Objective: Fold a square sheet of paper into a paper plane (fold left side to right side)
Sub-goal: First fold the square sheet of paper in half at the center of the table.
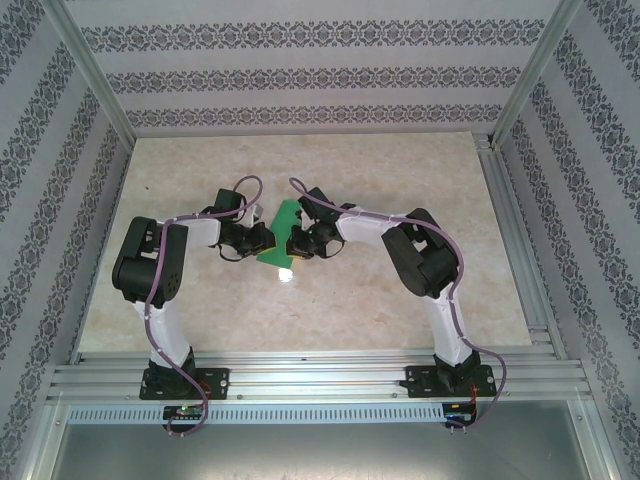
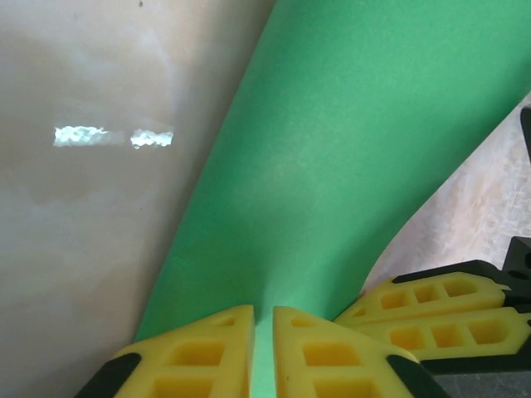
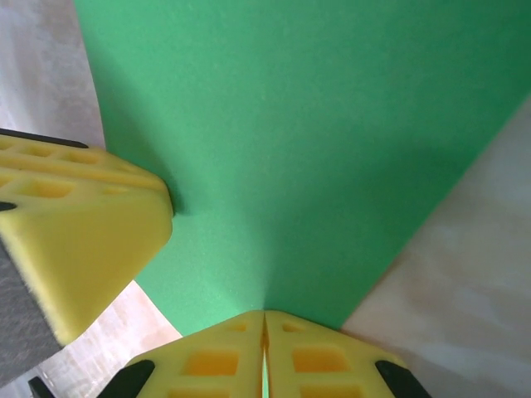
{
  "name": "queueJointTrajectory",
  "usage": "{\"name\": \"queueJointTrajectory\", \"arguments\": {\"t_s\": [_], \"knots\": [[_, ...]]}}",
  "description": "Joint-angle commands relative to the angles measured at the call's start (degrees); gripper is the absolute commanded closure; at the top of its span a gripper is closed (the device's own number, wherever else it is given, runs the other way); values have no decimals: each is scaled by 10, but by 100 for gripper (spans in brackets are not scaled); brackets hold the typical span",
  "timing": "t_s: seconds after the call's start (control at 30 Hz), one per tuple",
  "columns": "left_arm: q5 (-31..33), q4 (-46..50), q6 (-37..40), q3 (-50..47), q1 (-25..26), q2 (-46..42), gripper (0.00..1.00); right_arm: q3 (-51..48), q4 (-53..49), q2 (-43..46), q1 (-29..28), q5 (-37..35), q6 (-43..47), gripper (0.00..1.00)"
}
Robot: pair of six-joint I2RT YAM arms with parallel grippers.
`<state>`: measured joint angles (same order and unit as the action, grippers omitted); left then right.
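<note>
Saw the square sheet of paper (image 1: 285,226) between the left gripper (image 2: 263,322) and the right gripper (image 3: 264,323), the left part open over it and only the right shut; judged it light, floppy, easily creased, best pinched at edges.

I note a pale marbled table (image 1: 400,200), glare spot (image 1: 286,275) near its middle. Patterned striped walls (image 1: 300,70) far, left, right. Metal rails (image 1: 320,365) along the near edge and right side.
</note>
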<state>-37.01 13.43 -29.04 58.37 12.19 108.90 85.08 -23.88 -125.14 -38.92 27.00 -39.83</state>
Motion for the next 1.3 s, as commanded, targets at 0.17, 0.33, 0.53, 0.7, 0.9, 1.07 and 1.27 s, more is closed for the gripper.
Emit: {"name": "queueJointTrajectory", "arguments": {"t_s": [0.17, 0.33, 0.53, 0.7, 0.9, 1.07, 1.27], "knots": [[1, 48, 6, 78, 5, 18, 76, 7, -116, -40, -7, -66, 36, 92], [-19, 54, 10, 121, 6, 60, 76, 12, -130, -49, -10, -78, 44, 92], [-34, 51, 11, 155, 5, 98, 76, 18, -136, -54, -10, -81, 47, 92], [-9, 59, 19, 175, 5, 121, 76, 21, -145, -55, -12, -88, 49, 92], [29, 79, 31, 205, -5, 139, 77, 25, -161, -57, -15, -100, 53, 92], [46, 89, 34, 251, -7, 163, 77, 28, -171, -59, -19, -111, 56, 93], [50, 86, 26, 306, -8, 198, 77, 30, -173, -59, -20, -114, 57, 93]]}}
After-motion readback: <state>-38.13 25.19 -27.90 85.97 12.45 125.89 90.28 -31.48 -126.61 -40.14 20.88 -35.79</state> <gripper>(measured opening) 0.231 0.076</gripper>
